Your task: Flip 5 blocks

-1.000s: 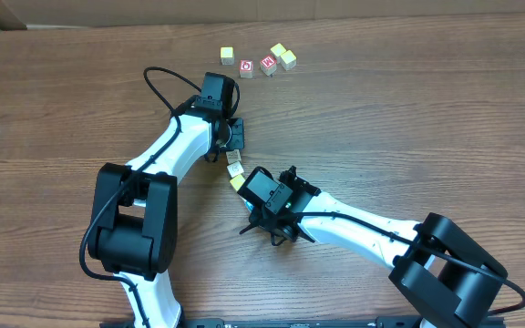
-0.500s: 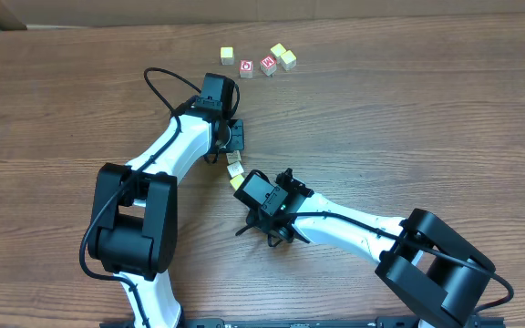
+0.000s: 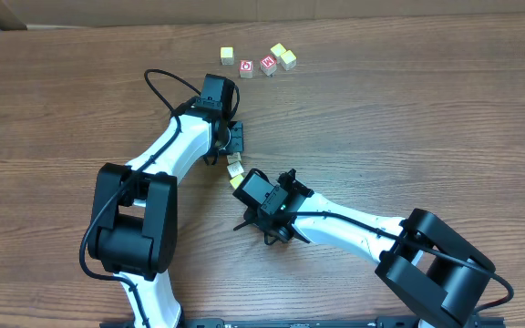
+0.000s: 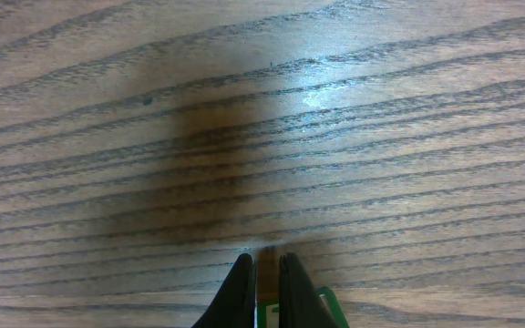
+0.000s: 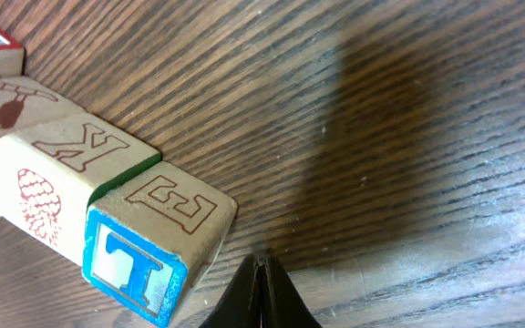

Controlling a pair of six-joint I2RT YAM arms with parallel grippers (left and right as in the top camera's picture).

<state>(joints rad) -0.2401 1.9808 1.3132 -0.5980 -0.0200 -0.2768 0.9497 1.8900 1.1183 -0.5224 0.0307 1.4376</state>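
At least four blocks lie in a short row at mid-table, among them a cream one [image 3: 234,159], another [image 3: 236,169] and a yellowish one [image 3: 237,180]. In the right wrist view the near block [image 5: 158,232] shows a blue T and an E. A K block [image 5: 76,150] with a green side adjoins it, then a hammer-print block [image 5: 7,105]. My right gripper [image 5: 261,261] [image 3: 243,189] is shut and empty, its tips on the wood just beside the T block. My left gripper [image 4: 263,264] [image 3: 224,150] is shut at the row's far end, with a green-printed block face [image 4: 324,305] behind its fingers.
Near the far edge sit a yellow cube [image 3: 227,56], two red-faced cubes [image 3: 246,68] [image 3: 268,65], another yellow cube [image 3: 279,51] and a cream cube [image 3: 287,61]. A black cable [image 3: 158,87] loops off the left arm. Cardboard borders the table's far side.
The right arm has shifted a little to the left, bringing its shut gripper closer to the row. The left arm and the blocks have stayed put.
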